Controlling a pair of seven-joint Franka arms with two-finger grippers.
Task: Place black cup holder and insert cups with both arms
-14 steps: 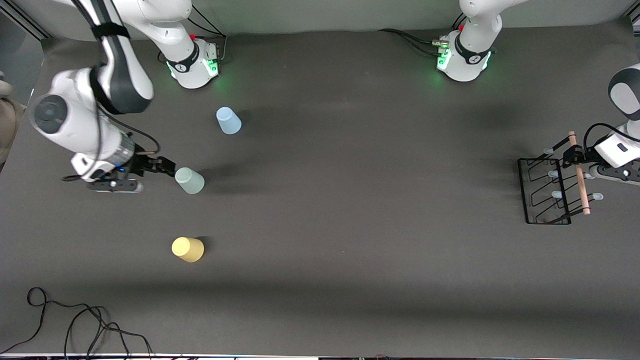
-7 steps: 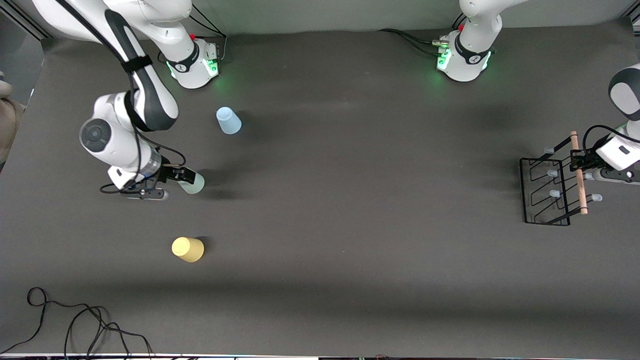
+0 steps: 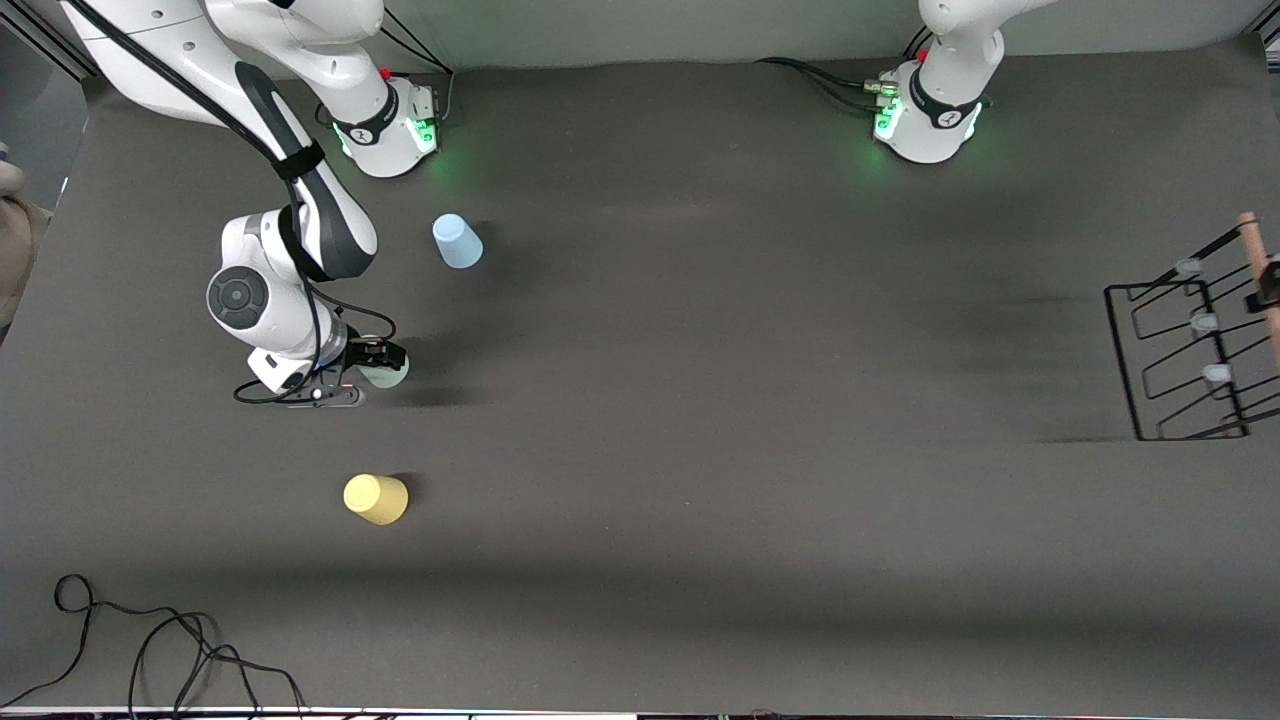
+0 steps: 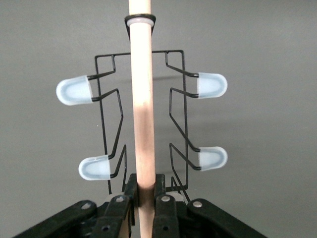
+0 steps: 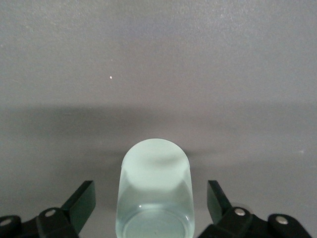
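A: Since a second ago the left hand (image 4: 146,201) has lifted the black cup holder (image 3: 1185,350) off the table (image 3: 700,450), clamped on its wooden rod (image 4: 142,99).

B: And the right hand (image 5: 148,208) has slid around the green cup (image 5: 154,191), fingers (image 5: 79,203) spread either side. Centre it, then close gently.

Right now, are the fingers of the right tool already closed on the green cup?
No: in the right wrist view the green cup sits between the right tool's fingers, with open gaps on both sides.

rack (image 3: 1180,365) at left arm's end | cups (image 3: 458,242) at right arm's end
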